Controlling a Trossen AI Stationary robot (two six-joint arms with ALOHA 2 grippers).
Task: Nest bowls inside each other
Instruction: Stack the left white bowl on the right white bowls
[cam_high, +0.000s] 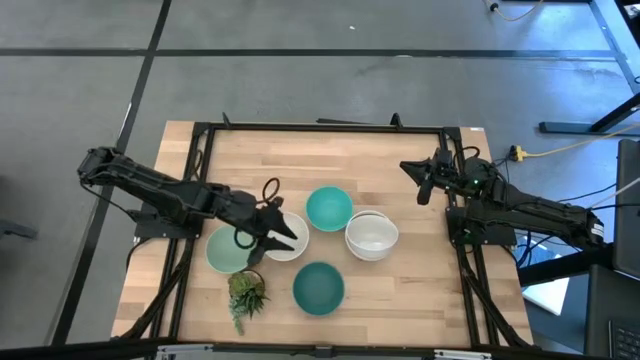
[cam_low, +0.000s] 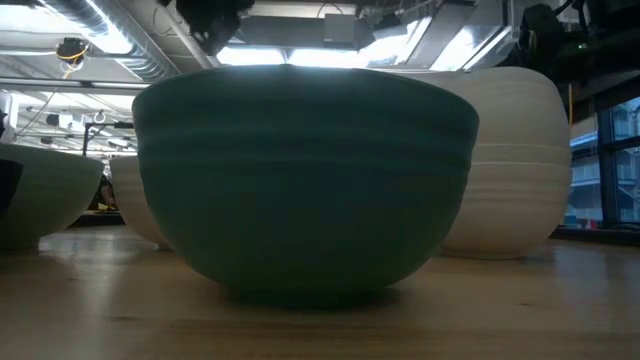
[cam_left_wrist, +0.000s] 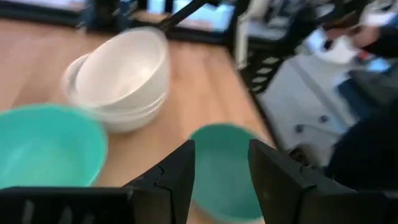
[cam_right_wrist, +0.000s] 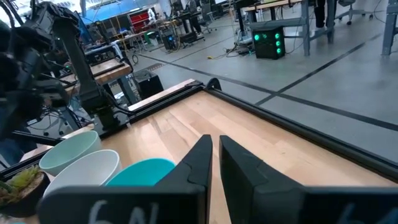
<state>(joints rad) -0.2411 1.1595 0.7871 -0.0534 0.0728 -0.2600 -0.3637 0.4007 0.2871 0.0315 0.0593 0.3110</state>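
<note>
The wooden counter (cam_high: 400, 290) carries all the bowls near its middle. A stack of white bowls (cam_high: 372, 235) sits right of centre, one nested in another. Left of it is a bright teal bowl (cam_high: 328, 208), empty, and nearer stands a darker teal bowl (cam_high: 319, 287), also empty. The left tool (cam_high: 272, 232), fingers apart, hovers over a single white bowl (cam_high: 290, 245) beside a mint bowl (cam_high: 222, 252). The right tool (cam_high: 425, 178) waits at the right edge, fingers nearly together. A small potted plant (cam_high: 246, 293) stands nearest.
</note>
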